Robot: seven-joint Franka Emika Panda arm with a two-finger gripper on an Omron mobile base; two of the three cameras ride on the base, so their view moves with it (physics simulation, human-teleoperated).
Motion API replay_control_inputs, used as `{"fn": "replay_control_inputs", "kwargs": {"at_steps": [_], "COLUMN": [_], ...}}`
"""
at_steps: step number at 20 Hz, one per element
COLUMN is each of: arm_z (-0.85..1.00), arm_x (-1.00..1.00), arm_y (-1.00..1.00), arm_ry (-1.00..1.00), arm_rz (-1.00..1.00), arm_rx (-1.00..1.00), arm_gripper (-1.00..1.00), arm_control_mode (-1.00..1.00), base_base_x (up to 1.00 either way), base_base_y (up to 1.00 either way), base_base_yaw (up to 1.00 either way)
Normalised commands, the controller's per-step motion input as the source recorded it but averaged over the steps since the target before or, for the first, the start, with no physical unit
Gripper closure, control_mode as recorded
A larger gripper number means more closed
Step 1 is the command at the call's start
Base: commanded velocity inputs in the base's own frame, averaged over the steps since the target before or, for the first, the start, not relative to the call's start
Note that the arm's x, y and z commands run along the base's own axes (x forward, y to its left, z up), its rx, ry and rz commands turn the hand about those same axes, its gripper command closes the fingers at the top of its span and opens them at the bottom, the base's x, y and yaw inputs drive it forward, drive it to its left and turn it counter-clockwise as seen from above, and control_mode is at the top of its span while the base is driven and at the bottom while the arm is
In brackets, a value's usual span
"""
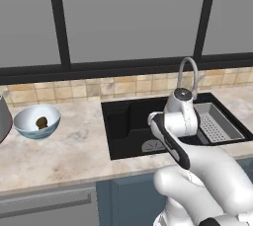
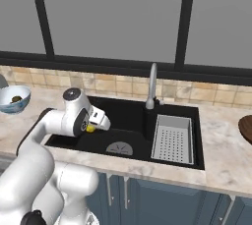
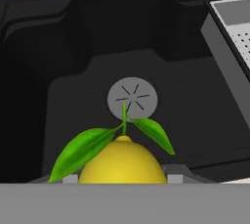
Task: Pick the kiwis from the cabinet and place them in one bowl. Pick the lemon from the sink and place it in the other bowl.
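You are parked in front of a long stone counter (image 1: 64,146) with a big black sink (image 2: 129,135) set in it, and the sink has a tall silver tap (image 2: 151,85) and a grey tray (image 2: 172,139) full of little holes on its right side. Off to your left on the counter sits a light blue bowl (image 1: 37,121), and there is something small and brown in it (image 1: 41,122), which is likely a kiwi. Your white arm bends down over the left half of the sink. At the end of it is your gripper (image 3: 123,179), and right in it is the lemon (image 3: 122,162). The lemon is bright yellow with two green leaves (image 3: 80,148) on a little stem. The gripper is squeezed shut on the lemon, one small finger (image 3: 70,179) on each side of it. The stem and leaves point away from the hand, toward the round grey drain (image 3: 133,98) on the sink floor. So the lemon sits up off the sink floor, just past your fingertips, not lying down there. You can see a bit of its yellow under the hand in the right base view (image 2: 90,128) too. The next job looks like carrying it over to a bowl. The blue bowl is well off to your left, and it seems to be the kiwi one, so you may need the other bowl.
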Motion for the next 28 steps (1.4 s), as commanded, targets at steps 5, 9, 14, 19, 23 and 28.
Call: {"fn": "replay_control_inputs", "kwargs": {"at_steps": [5,9,14,19,23,28], "arm_z": [0.0,0.0,0.0,0.0,0.0,0.0], "arm_x": [0.0,0.0,0.0,0.0,0.0,0.0], "arm_y": [0.0,0.0,0.0,0.0,0.0,0.0], "arm_ry": [0.0,0.0,0.0,0.0,0.0,0.0], "arm_rz": [0.0,0.0,0.0,0.0,0.0,0.0], "arm_rx": [0.0,0.0,0.0,0.0,0.0,0.0], "arm_gripper": [1.0,1.0,1.0,1.0,1.0,1.0], "arm_control_mode": [1.0,1.0,1.0,1.0,1.0,1.0], "base_base_x": [0.0,-0.03,-0.14,-0.12,0.0,0.0], "base_base_y": [-0.1,-0.5,-0.49,-0.62,-0.75,-0.8], "base_base_yaw": [0.0,0.0,0.0,0.01,0.05,0.07]}}
